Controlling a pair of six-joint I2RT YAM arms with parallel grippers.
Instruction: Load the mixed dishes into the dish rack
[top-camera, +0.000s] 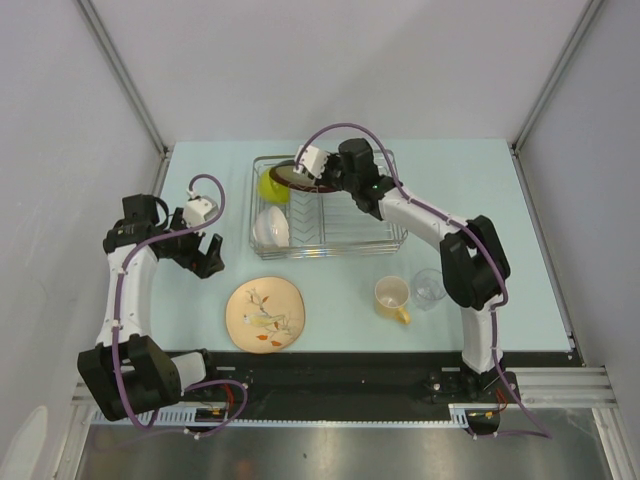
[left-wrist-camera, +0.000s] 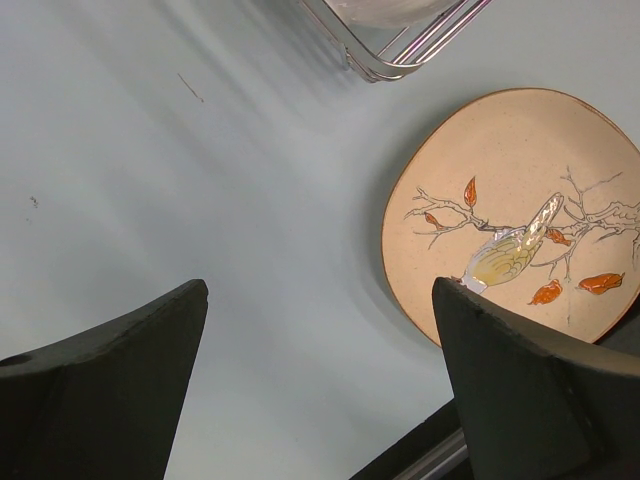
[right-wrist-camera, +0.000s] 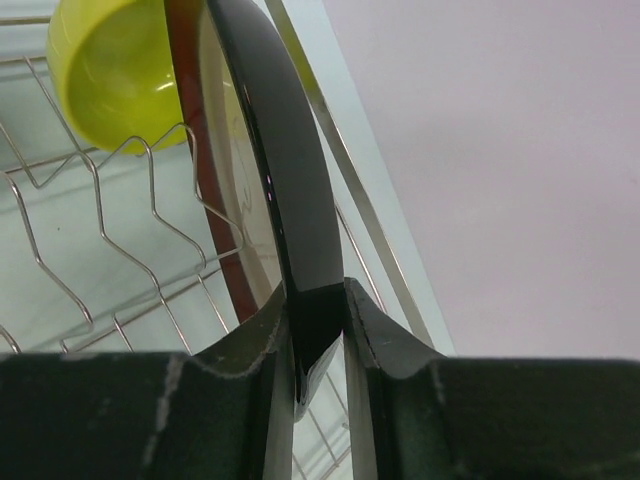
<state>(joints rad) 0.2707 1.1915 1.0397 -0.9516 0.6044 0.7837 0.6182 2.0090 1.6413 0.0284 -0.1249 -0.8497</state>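
Hovering over the table (top-camera: 500, 200) at far left: left gripper (top-camera: 205, 262), fingers (left-wrist-camera: 100, 390) spread wide, nothing between them.

- Beige plate with leafy pattern (top-camera: 265, 314): flat on the table, near edge, just right of the left gripper and in front of the rack's near-left corner.
- Dish rack (top-camera: 330, 250): silver wire basket, centre of the table, toward the back.
- White bowl (top-camera: 271, 229): inside the rack, near-left end, tipped on its side.
- Lime-green bowl (top-camera: 272, 187): inside the rack, far-left corner, behind the white bowl.
- Dark-red-rimmed plate (right-wrist-camera: 290, 180): on edge over the rack's far-left part, just beside the green bowl, dark glossy underside toward the wrist camera.
- Right gripper (right-wrist-camera: 318, 320): fingers clamped on that plate's rim, one on each face.
- Pale yellow mug (top-camera: 392, 297): upright on the table, in front of the rack's right end.
- Small clear glass (top-camera: 428, 287): upright, just right of the mug.
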